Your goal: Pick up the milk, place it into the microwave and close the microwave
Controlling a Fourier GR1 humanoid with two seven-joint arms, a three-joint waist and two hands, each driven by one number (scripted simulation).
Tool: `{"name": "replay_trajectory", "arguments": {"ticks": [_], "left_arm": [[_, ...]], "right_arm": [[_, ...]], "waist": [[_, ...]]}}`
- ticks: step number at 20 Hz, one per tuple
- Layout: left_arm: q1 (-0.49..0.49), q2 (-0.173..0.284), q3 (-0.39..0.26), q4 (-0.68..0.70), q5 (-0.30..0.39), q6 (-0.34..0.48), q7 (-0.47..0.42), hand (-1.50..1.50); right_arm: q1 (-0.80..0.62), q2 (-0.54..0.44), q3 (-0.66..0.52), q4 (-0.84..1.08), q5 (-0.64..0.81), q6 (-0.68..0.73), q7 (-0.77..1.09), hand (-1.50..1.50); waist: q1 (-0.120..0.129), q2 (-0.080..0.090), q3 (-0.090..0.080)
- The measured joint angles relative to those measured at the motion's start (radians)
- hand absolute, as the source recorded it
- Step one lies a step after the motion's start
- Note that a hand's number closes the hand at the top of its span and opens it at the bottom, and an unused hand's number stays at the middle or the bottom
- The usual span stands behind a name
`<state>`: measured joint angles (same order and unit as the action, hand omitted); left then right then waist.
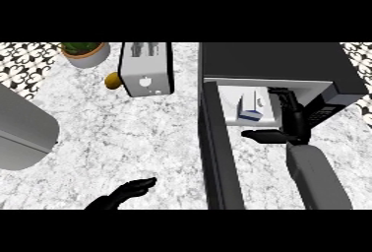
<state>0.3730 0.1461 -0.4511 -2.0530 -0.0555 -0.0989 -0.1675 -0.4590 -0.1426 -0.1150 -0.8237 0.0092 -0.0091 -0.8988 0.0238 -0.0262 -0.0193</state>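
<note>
Right hand (pixel 285 115) is inside the microwave (pixel 276 61), fingers straight and spread, thumb jutting toward nine o'clock, holding nothing. At its ten o'clock, just beside it, the milk (pixel 250 106) carton stands in the cavity. It looks light, stiff-walled and easily tipped; best gripped across its flat sides. Microwave door (pixel 218 157) hangs open. Left hand (pixel 125 193) rests open at seven o'clock.
</note>
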Motion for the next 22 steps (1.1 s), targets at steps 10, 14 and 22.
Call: {"name": "replay_trajectory", "arguments": {"ticks": [10, 14, 22], "left_arm": [[-0.190, -0.083, -0.057, 0.212, -0.096, 0.013, 0.057, 1.50], [-0.277, -0.116, -0.089, 0.327, -0.161, 0.020, 0.081, 1.50], [-0.427, -0.140, -0.197, 0.567, -0.136, 0.051, 0.065, 1.50]], "right_arm": [[0.137, -0.040, 0.006, -0.015, -0.040, 0.119, 0.133, -1.50], [0.236, -0.056, 0.014, -0.110, -0.054, 0.147, 0.154, -1.50], [0.471, -0.119, 0.012, -0.378, -0.093, 0.214, 0.189, -1.50]], "waist": [[-0.030, 0.021, 0.016], [-0.038, 0.023, 0.018], [-0.045, 0.024, 0.018]]}}
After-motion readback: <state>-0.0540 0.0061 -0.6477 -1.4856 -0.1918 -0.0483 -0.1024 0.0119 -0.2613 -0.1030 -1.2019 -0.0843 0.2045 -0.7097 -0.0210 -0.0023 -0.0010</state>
